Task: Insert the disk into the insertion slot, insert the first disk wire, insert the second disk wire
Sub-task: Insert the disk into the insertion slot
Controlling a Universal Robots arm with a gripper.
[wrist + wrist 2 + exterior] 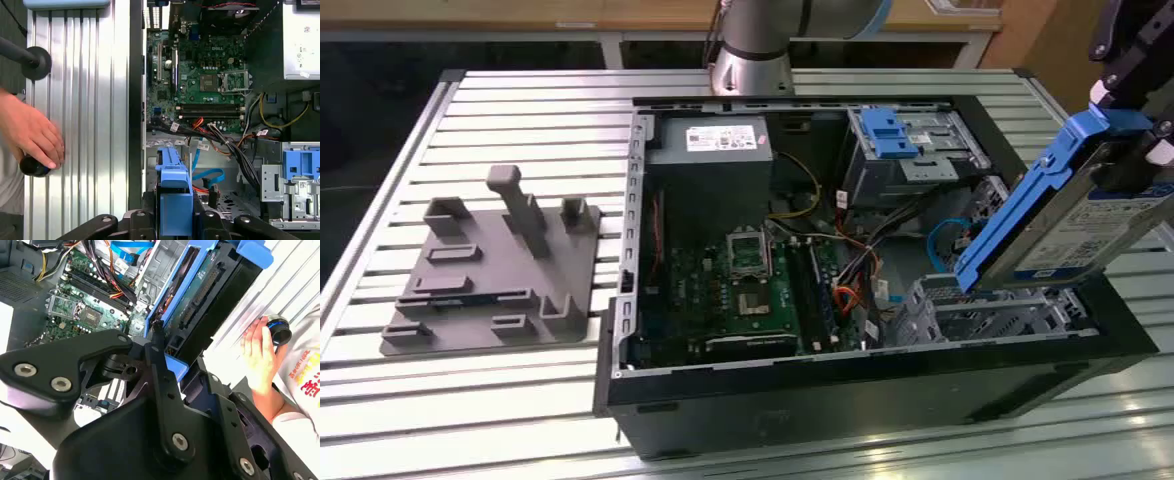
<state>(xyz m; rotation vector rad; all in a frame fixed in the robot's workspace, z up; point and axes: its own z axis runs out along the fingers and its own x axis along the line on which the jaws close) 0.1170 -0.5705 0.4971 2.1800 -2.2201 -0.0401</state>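
The disk [1067, 225], a silver drive in a bright blue carrier, hangs tilted over the near corner of the open computer case at the exterior view's right. My gripper [1127, 140] is shut on its upper end. Its lower end sits right at the top of the insertion slot [994, 312], a perforated silver cage; I cannot tell whether they touch. In both wrist views the blue carrier [200, 305] [174, 192] stands between my black fingers [147, 217]. A blue flat cable [207, 176] and a bundle of orange and black wires [220, 140] lie loose in the case beside the cage.
A taller grey cage with a blue clip [897, 135] stands at the back of the case, near the power supply [714, 140] and motherboard [747, 285]. A grey fixture plate [494, 270] lies on the slatted table. A person's hand [32, 132] rests beside the case.
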